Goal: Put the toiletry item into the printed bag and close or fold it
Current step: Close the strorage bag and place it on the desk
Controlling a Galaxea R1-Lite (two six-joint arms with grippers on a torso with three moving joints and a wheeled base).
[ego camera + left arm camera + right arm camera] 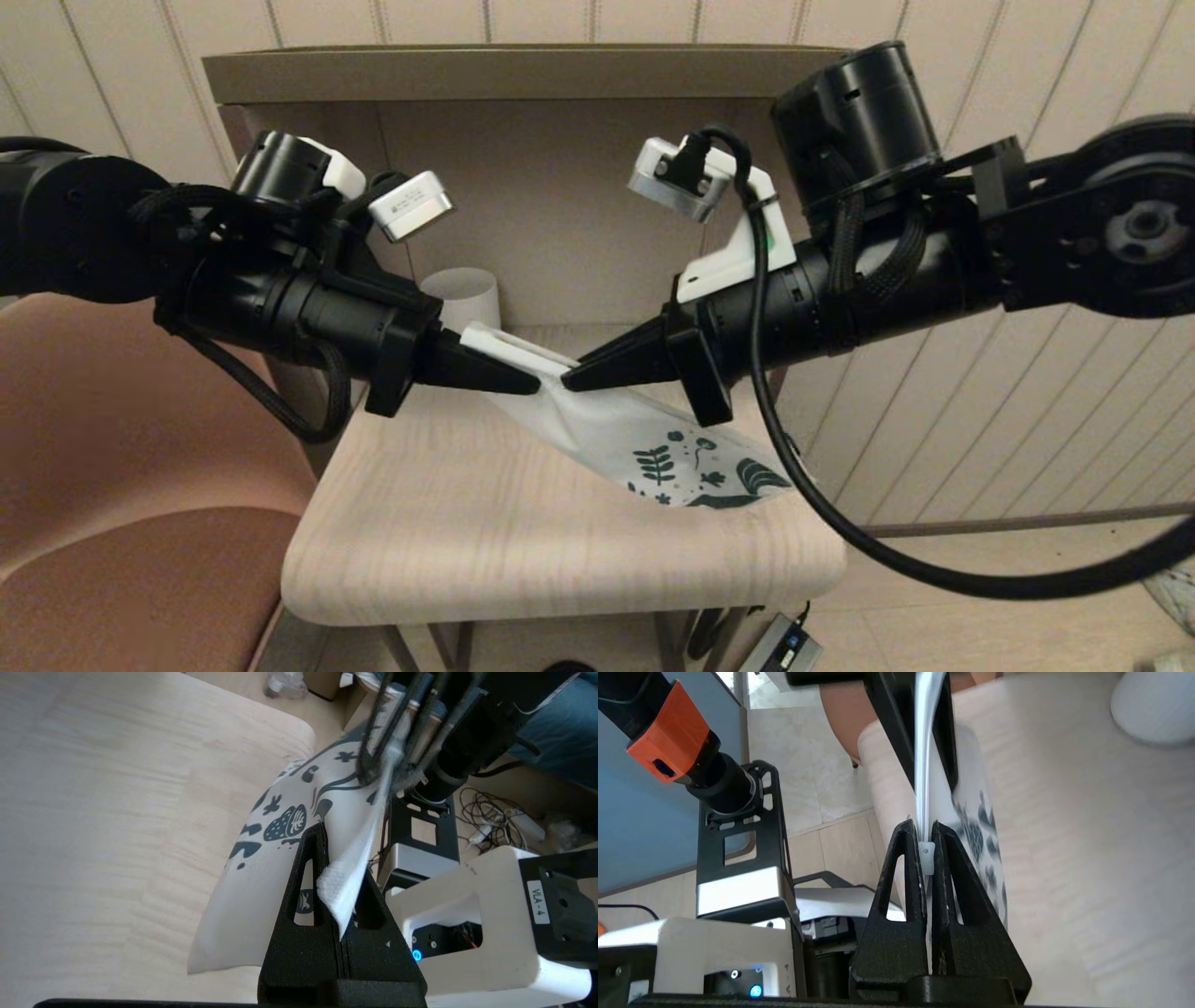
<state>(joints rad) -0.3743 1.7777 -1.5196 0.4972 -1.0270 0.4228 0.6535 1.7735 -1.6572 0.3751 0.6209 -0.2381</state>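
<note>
**Both grippers clamped on the top edge of the printed pouch, held above the table**

Left side: the left gripper [523, 381], black with tapered fingers, reaches in from the robot's left. Its fingers are pinched together on the top edge of the flat white translucent plastic pouch with dark teal leaf-and-flower print [644, 439], at the corner nearer the back of the table. The left wrist view shows a crinkled white strip of that edge [348, 877] caught between the two fingers.

Centre: the pouch hangs slanting from the two grips, its printed end lowest and toward the robot's right, near the edge of the pale wood-grain table with rounded corners [485, 541]. A white cylindrical mug [462, 297] stands behind the left gripper, at the back of the table.

Right side: the right gripper [571, 378] meets the left one almost tip to tip. The right wrist view shows its fingers clenched on the small white slider [927, 856] on the pouch's top edge, a detail the head view does not resolve.

Writing: a white label on the right arm's base housing, seen from the left wrist, reads "VLA-4" [538, 900].

The toiletry item cannot be made out in any view.
</note>
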